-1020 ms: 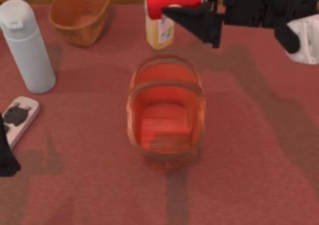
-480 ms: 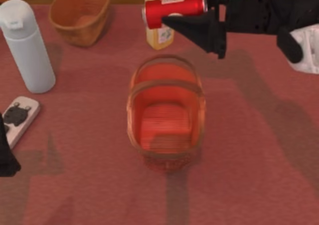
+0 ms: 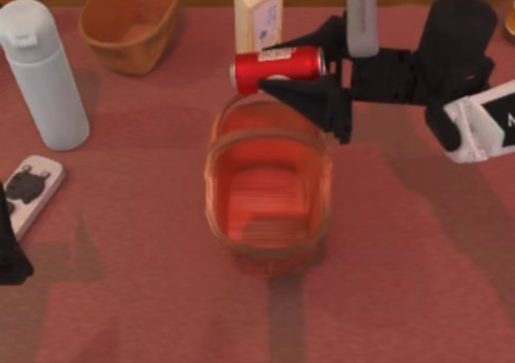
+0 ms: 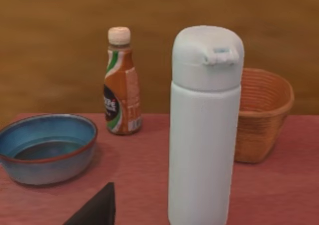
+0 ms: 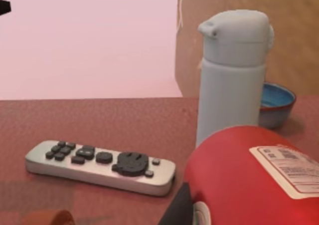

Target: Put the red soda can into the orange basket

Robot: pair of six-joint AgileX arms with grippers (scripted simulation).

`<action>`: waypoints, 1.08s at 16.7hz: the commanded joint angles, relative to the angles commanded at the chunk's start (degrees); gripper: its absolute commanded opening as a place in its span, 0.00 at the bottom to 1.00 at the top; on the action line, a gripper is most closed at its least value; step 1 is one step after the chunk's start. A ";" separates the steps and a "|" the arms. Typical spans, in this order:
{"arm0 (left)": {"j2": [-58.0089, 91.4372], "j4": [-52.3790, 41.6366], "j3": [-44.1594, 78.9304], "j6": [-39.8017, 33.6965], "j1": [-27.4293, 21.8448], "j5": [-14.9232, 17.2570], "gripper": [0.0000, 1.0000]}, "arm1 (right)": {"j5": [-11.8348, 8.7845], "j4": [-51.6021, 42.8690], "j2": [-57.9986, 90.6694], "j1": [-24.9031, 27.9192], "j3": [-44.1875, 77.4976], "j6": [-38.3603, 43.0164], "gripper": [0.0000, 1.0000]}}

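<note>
Right now the red soda can (image 3: 278,68) lies on its side in my right gripper (image 3: 310,75), long axis running left-right, held in the air over the far rim of the orange basket (image 3: 320,187). The basket's open middle lies nearer than the can, so I judge the carry needs a bit more travel toward the near side before release. Fingers are closed tight on the can's right end, one on the far side, one on the near side; the can fills the gap. Right wrist view shows the can's red body (image 5: 249,182) close up. My left gripper (image 3: 10,254) sits parked at the near left edge, well away; fingers can't be read.
</note>
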 joint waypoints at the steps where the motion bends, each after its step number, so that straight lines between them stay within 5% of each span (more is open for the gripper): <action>1: 0.00 0.00 0.00 0.00 0.00 0.00 1.00 | 0.06 1.89 1.49 0.05 -0.71 0.00 0.00; 7: 0.00 0.00 0.00 0.00 0.00 0.00 1.00 | 0.16 3.93 3.30 0.14 -1.72 0.04 0.00; 18: 0.00 0.00 0.00 0.00 0.00 0.00 1.00 | 0.16 3.93 3.30 0.14 -1.72 0.04 0.83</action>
